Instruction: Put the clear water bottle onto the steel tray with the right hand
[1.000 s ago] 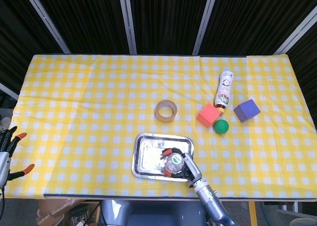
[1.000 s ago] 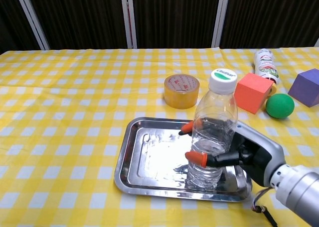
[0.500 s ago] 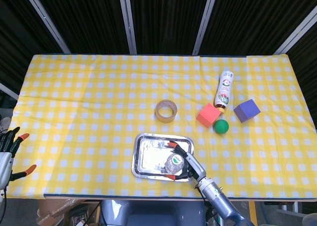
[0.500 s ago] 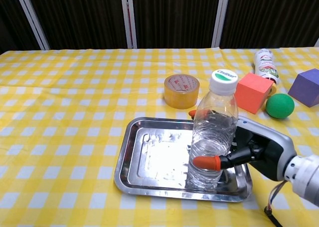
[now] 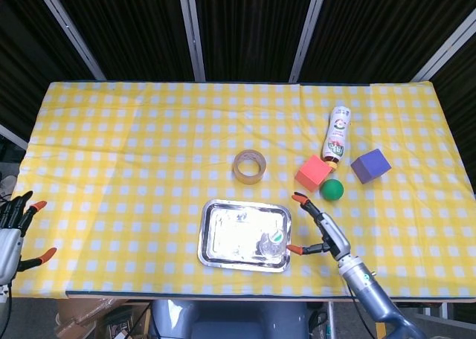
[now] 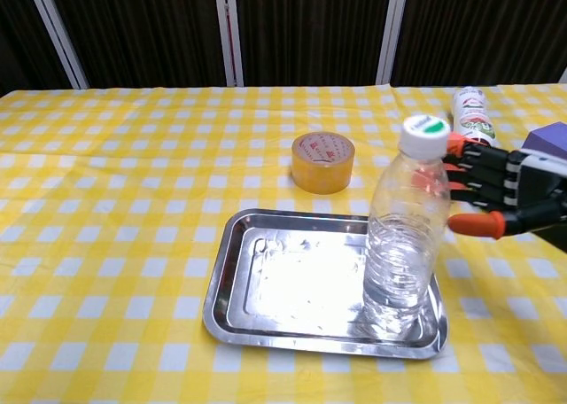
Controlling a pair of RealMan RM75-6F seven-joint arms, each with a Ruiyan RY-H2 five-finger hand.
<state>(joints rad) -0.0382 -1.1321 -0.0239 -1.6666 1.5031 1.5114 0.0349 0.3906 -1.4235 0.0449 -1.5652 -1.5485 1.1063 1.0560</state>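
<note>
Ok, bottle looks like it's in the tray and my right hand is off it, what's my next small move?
Probably ease the right hand further back to the right, away from the bottle. The clear water bottle stands upright in the steel tray near its right edge, and the open fingers hang close beside it.

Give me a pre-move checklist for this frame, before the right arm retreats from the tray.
1. Clear water bottle inside the steel tray: ok, near its right end.
2. Bottle upright: ok, it stands on its base in the chest view.
3. Right hand free of the bottle: ok, fingers spread, beside it.
4. Cap on: ok.
5. Tape roll apart from the tray: ok.
6. Left hand away, at the table edge: ok.
</note>
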